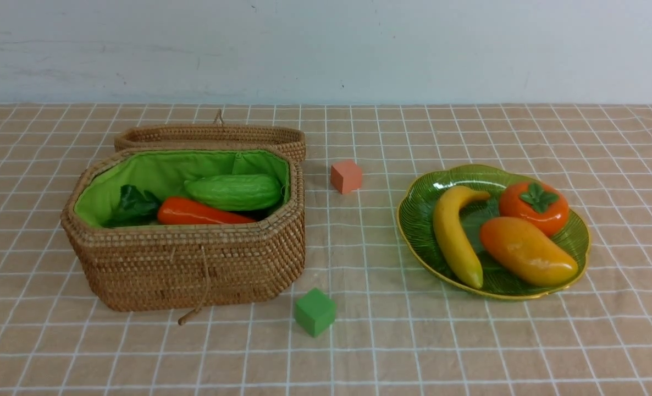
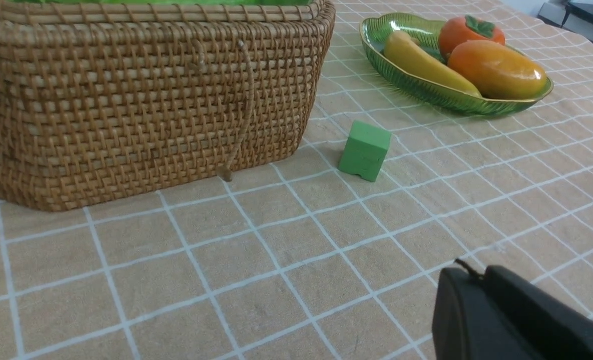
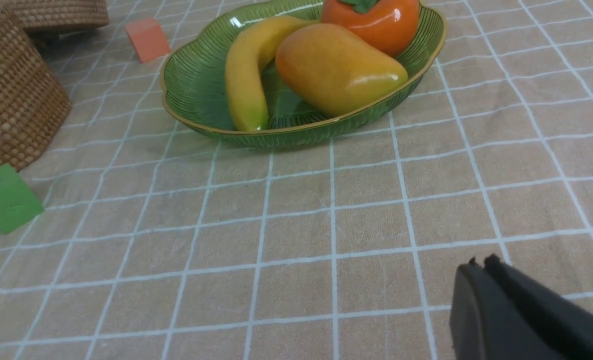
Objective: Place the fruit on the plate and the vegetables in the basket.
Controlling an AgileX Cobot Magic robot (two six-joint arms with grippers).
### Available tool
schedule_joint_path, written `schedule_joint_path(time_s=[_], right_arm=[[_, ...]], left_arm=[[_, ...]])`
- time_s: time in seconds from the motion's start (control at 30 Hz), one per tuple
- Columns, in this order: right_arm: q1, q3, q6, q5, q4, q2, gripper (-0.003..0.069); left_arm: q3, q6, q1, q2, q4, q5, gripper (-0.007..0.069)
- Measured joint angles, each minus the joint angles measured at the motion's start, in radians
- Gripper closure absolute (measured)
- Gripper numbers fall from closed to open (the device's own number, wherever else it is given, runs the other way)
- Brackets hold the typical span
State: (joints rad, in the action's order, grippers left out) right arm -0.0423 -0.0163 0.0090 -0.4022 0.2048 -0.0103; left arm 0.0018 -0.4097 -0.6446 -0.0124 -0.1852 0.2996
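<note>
Sorting looks done or close to it. The wide ribbed translucent green glass plate with thin gold rim [image 1: 414,220] holds all three fruits: glossy yellow toy banana [image 1: 456,236], orange-yellow toy mango [image 1: 526,251], round orange-red toy persimmon with green leaf cap [image 1: 534,207]. The big brown woven wicker basket with bright green cloth lining [image 1: 194,264] sits with its lid folded back; inside I can see the light green bumpy toy cucumber [image 1: 233,191], the orange toy carrot [image 1: 199,213] and dark green leaves [image 1: 133,206]. Eggplant and radish aren't visible, presumably lower in the basket, can't confirm. Left gripper [image 2: 481,280] is closed or nearly so, holding nothing, low over the checked beige tablecloth [image 1: 469,341] near the basket's front. Right gripper [image 3: 479,270] is fully closed and empty, near the plate's near edge. Both are out of the front view. Risks from here: the mango lies close to the plate's near rim and the plate is shallow, so any arm sweep that bumps the rim could roll it out. Small green cube [image 1: 315,312] sits just beside the basket's front corner and the small orange cube [image 1: 346,176] sits between basket and plate; a policy that mistakes either for produce would grab a distractor. Glass plate slides easily on cloth if nudged.
</note>
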Motion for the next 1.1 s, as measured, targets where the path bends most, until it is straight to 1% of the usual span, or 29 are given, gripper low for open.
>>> schedule_joint_path(time_s=[0.4, 0.5, 0.53, 0.6, 0.63, 0.67, 0.7, 0.73, 0.8, 0.87, 0.97, 1.1], right_arm=[[0.0, 0.0, 0.0, 0.0, 0.001, 0.0, 0.0654], [0.0, 0.0, 0.0, 0.0, 0.001, 0.0, 0.0652], [0.0, 0.0, 0.0, 0.0, 0.001, 0.0, 0.0651], [0.0, 0.0, 0.0, 0.0, 0.001, 0.0, 0.0648], [0.0, 0.0, 0.0, 0.0, 0.001, 0.0, 0.0648], [0.0, 0.0, 0.0, 0.0, 0.001, 0.0, 0.0646], [0.0, 0.0, 0.0, 0.0, 0.001, 0.0, 0.0646], [0.0, 0.0, 0.0, 0.0, 0.001, 0.0, 0.0645], [0.0, 0.0, 0.0, 0.0, 0.001, 0.0, 0.0643], [0.0, 0.0, 0.0, 0.0, 0.001, 0.0, 0.0641], [0.0, 0.0, 0.0, 0.0, 0.001, 0.0, 0.0638], [0.0, 0.0, 0.0, -0.001, 0.001, 0.0, 0.0634]], left_arm=[[0.0, -0.001, 0.0, 0.0, 0.0, 0.0, 0.0574], [0.0, 0.002, 0.007, 0.0, -0.03, -0.001, 0.0571], [0.0, 0.002, 0.025, 0.0, -0.039, -0.007, 0.0571], [0.0, 0.002, 0.103, 0.0, -0.037, -0.038, 0.0577], [0.0, 0.002, 0.123, 0.0, -0.035, -0.043, 0.0579], [0.0, 0.011, 0.217, 0.0, 0.011, -0.074, 0.0608], [0.0, 0.013, 0.241, 0.0, 0.018, -0.077, 0.0613], [0.0, 0.036, 0.314, 0.0, 0.074, -0.092, 0.0638], [0.006, 0.106, 0.445, 0.0, 0.168, -0.099, 0.0638], [0.019, 0.177, 0.516, 0.0, 0.239, -0.084, 0.0638], [0.023, 0.254, 0.572, 0.0, 0.297, 0.035, 0.0638], [0.029, 0.272, 0.58, 0.0, 0.312, 0.09, 0.0638]])
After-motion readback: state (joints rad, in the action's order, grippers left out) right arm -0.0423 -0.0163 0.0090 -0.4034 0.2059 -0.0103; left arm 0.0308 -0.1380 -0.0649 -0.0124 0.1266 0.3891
